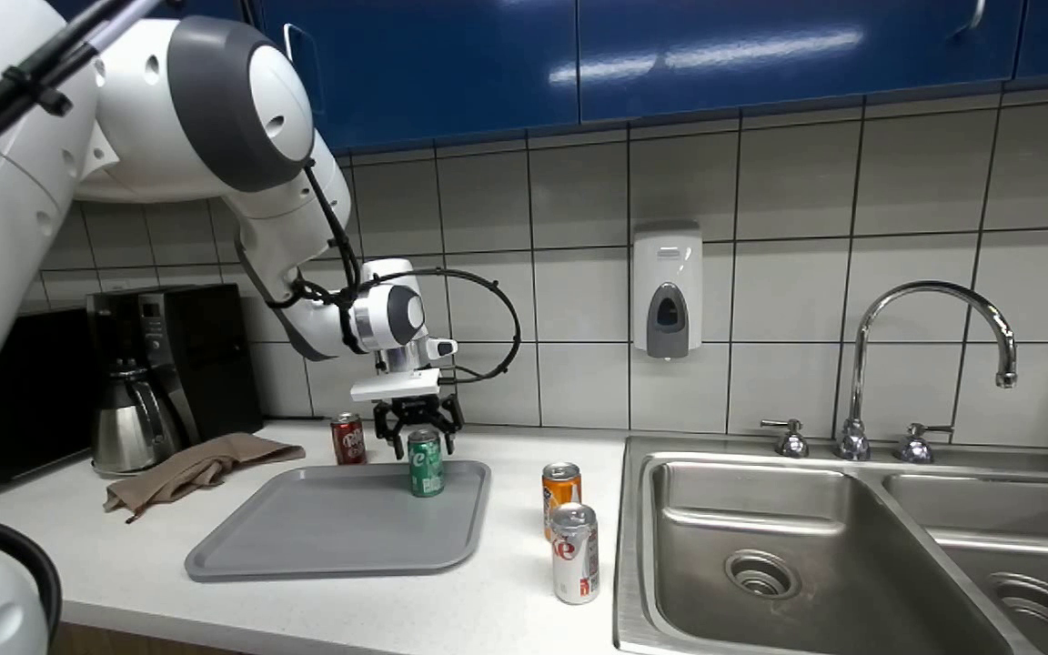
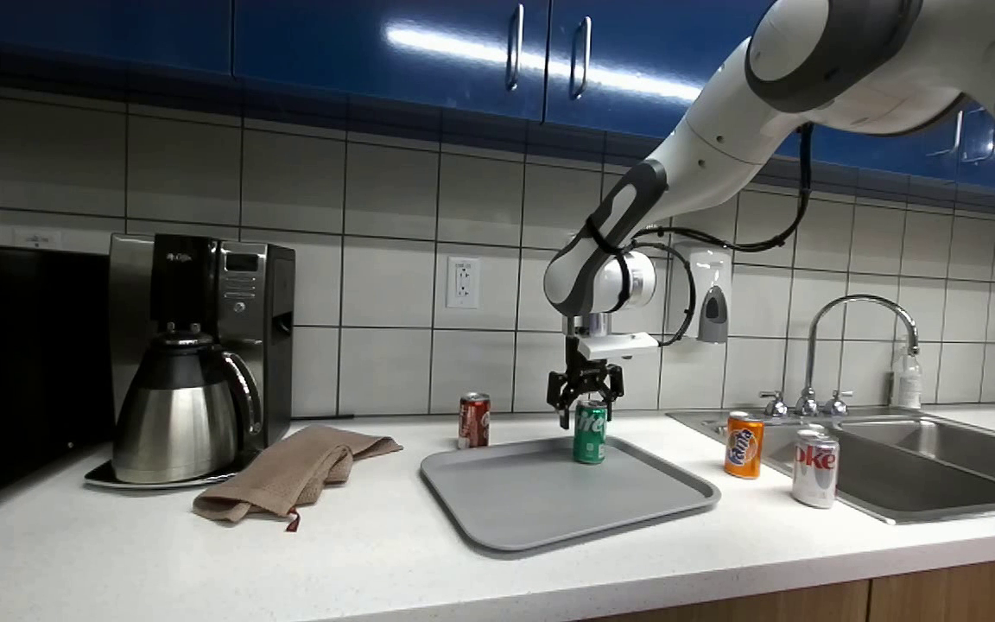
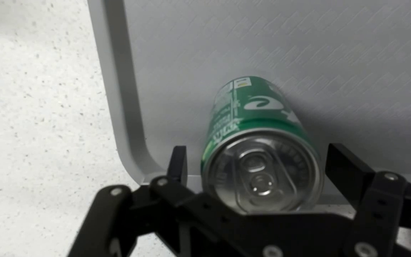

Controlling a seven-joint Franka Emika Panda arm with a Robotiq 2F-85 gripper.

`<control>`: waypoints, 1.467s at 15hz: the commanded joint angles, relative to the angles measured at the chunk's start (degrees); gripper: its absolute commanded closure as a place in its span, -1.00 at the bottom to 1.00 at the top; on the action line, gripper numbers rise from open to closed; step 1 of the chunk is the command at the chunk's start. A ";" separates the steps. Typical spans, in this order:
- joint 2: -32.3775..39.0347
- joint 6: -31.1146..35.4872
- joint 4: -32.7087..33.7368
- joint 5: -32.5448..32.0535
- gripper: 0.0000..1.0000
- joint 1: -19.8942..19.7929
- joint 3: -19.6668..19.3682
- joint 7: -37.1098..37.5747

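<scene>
A green soda can (image 1: pixel 426 473) stands upright near the back edge of a grey tray (image 1: pixel 324 537), and both exterior views show it there. Directly over the can, pointing down, my gripper (image 3: pixel 257 162) is open. In the wrist view its black fingers (image 3: pixel 178 164) stand to either side of the can's silver lid (image 3: pixel 262 175), with a gap on both sides. The near part of the lid is hidden behind the gripper body. A dark red can (image 1: pixel 348 439) stands on the white counter behind the tray.
An orange can (image 2: pixel 744 445) and a silver Coke can (image 2: pixel 814 467) stand between tray and steel sink (image 1: pixel 760 537). A brown cloth (image 2: pixel 299 475) lies beside the coffee maker (image 2: pixel 204 363). Blue cabinets (image 1: pixel 433 64) hang above, and a soap dispenser (image 1: pixel 667 291) is on the tiled wall.
</scene>
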 commanded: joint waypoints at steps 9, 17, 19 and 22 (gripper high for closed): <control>-0.16 -0.11 -0.08 -0.63 -1.00 -0.36 0.40 0.08; -0.86 0.36 -0.94 -0.70 -1.00 -0.41 0.40 -0.03; -0.85 0.25 -1.01 -0.71 -1.00 -0.40 0.38 0.02; -1.32 0.45 -1.81 -0.41 -1.00 -0.60 0.61 -0.26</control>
